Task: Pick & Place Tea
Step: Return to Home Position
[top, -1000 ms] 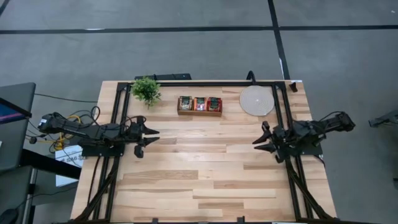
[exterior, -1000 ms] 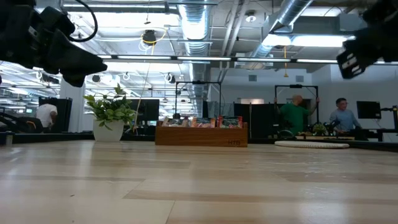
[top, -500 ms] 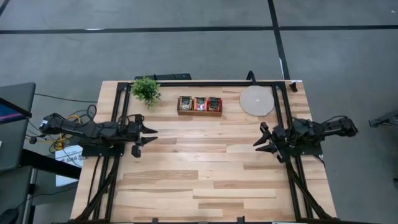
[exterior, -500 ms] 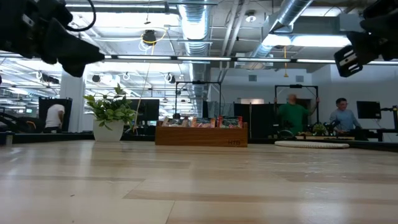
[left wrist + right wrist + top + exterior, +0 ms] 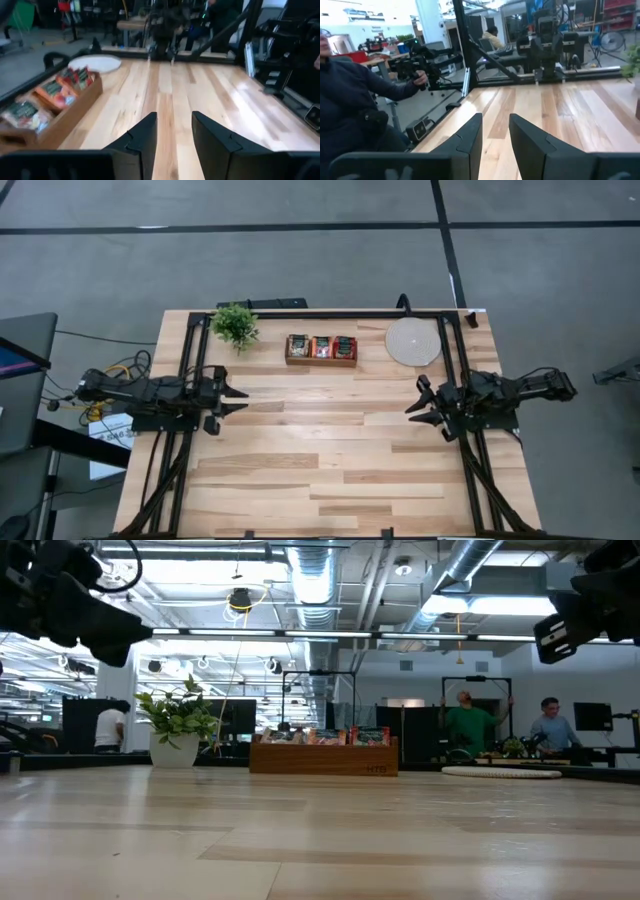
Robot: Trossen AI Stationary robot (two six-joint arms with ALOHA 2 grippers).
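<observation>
Nearest us, the table's (image 5: 320, 470) pale planks. Halfway across, the left gripper (image 5: 238, 398) hangs over the left side and the right gripper (image 5: 413, 396) over the right, well apart, both with fingers spread and holding nothing. At the far edge the tea (image 5: 321, 347) sits in the wooden tray (image 5: 321, 362), in all three compartments as far as we can tell, between the plant (image 5: 235, 324) and the pale disc (image 5: 412, 341).
</observation>
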